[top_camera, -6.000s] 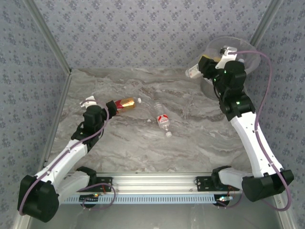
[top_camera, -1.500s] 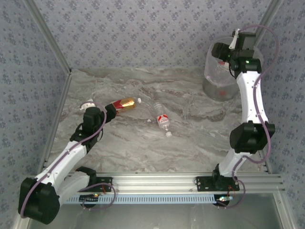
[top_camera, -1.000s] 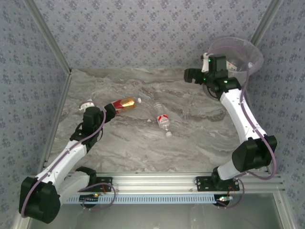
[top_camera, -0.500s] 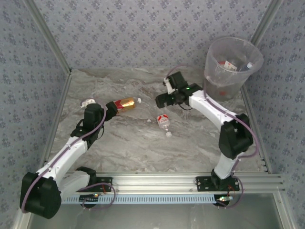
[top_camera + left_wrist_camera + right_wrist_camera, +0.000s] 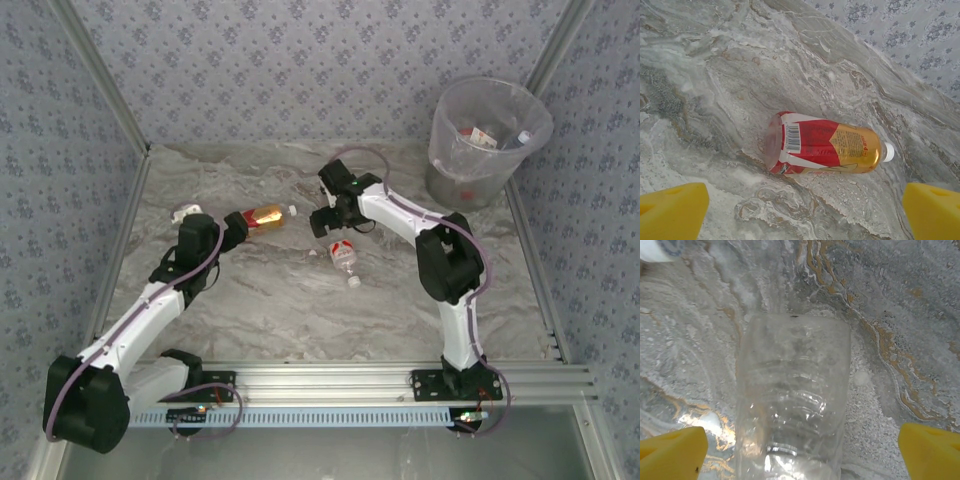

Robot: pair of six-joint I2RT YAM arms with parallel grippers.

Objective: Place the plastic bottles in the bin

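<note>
Left claw [image 5: 802, 215], fingers wide apart, hovers with the amber bottle [image 5: 825, 149] lying crosswise just ahead on the marble bench [image 5: 280, 300], seemingly lined up to grasp. The bottle's red-and-gold label shows a barcode; its lettering is unreadable. Right claw [image 5: 802, 450], also apart, frames a clear bottle [image 5: 792, 390], ungripped. The bin [image 5: 445, 150], holding bottles, stands well off to its right.

The grey marbled table [image 5: 300, 310] carries a clear bottle [image 5: 340, 253] lying on its side near the middle. An amber bottle [image 5: 262, 216] with a red label lies toward ten o'clock. The bin [image 5: 470, 175] stands in the two o'clock corner.
</note>
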